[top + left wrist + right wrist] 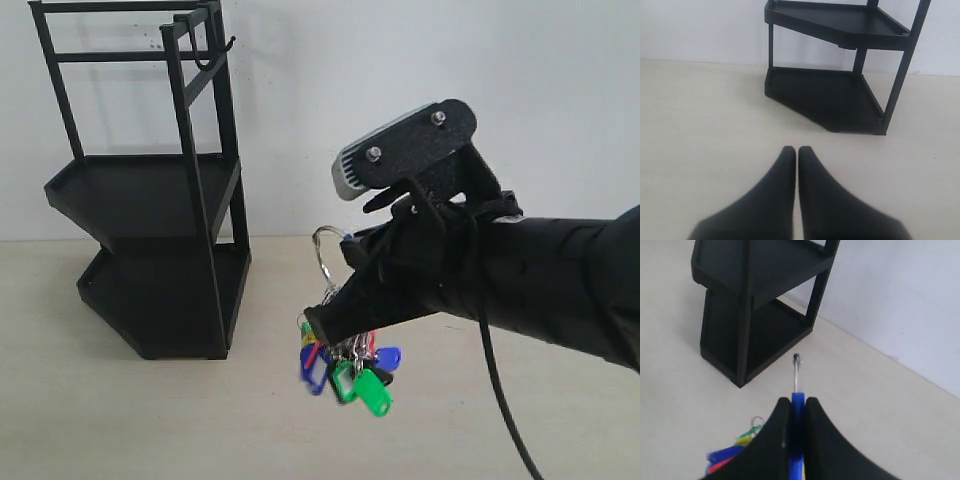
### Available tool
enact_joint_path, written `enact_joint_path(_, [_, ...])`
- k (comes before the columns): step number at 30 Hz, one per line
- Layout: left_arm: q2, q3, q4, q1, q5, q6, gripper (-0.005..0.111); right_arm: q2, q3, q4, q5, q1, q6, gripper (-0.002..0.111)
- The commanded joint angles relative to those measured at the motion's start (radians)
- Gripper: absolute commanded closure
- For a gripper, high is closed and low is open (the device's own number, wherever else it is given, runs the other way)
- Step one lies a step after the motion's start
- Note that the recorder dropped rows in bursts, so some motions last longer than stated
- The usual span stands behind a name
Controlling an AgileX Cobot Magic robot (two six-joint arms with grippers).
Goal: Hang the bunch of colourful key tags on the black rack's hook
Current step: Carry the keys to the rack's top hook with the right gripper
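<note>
In the exterior view my right gripper (318, 325) reaches in from the right side, its fingers pressed together on the key tag bunch (352, 378). The green, blue, red and yellow tags dangle beneath the fingertips, off the pale table (90, 420), and a silver ring (326, 250) arches up above the gripper. The bunch hangs to the right of the rack (150, 250), apart from it and about level with the lower shelf. The hook (212, 64) sticks out from the rack's top corner bar, far above the tags and bare. From the left wrist camera I see the left gripper (797, 152) with its two black fingers touching, with nothing between them. It is over bare table (700, 125), and the rack (830, 95) stands beyond it against the white wall (700, 30). From the right wrist camera the right gripper (798, 402) is pinched tight on the bunch's blue loop (797, 412), which fills the narrow slot between the fingers. The ring (797, 372) pokes out past the tips toward the rack (750, 300), and blurred blue, red and yellow tags (730, 456) show beside one finger.
</note>
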Motion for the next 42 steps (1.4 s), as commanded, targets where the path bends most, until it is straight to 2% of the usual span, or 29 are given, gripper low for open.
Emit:
enact_joint_path(1, [-0.002, -0.001, 0.005, -0.001, -0.008, 0.003, 0.102, -0.01, -0.017, -0.091, -0.037, -0.001, 0.07, 0.108])
enact_joint_path(3, [-0.002, -0.001, 0.005, -0.001, -0.008, 0.003, 0.102, -0.01, -0.042, -0.112, -0.106, -0.001, 0.155, 0.108])
enact_joint_path(11, [-0.002, -0.001, 0.005, -0.001, -0.008, 0.003, 0.102, 0.008, -0.269, -0.118, -0.128, -0.001, 0.151, 0.108])
enact_joint_path(19, [-0.002, -0.001, 0.005, -0.001, -0.008, 0.003, 0.102, 0.2, -0.436, -0.119, -0.226, -0.001, 0.103, 0.108])
enact_joint_path(42, [-0.002, -0.001, 0.005, -0.001, -0.008, 0.003, 0.102, 0.521, -0.799, -0.14, -0.249, -0.001, 0.084, 0.108])
